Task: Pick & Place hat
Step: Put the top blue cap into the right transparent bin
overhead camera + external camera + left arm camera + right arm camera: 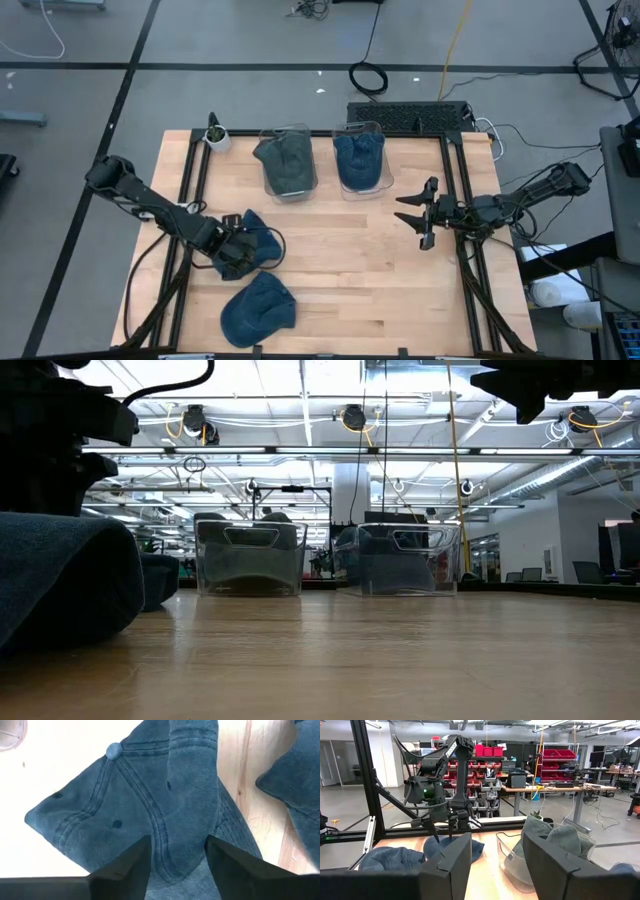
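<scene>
Gripping looked imminent: the hat (258, 243), a soft blue denim cap, lay on the table (350, 270) at its left front, directly under my left gripper (176, 854), whose fingers stood apart astride a raised crown fold. I judged it light and floppy; pinching that fold or a seam should hold best. A second cap (258, 309) lay nearby, two bins (290, 165) beyond already held caps. Right gripper (424, 212) waited, open, at the right edge.

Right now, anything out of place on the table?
Nothing stands out. Two clear plastic bins each hold a hat, one blue denim cap lies flat, and the left pincer straddles another blue cap.
</scene>
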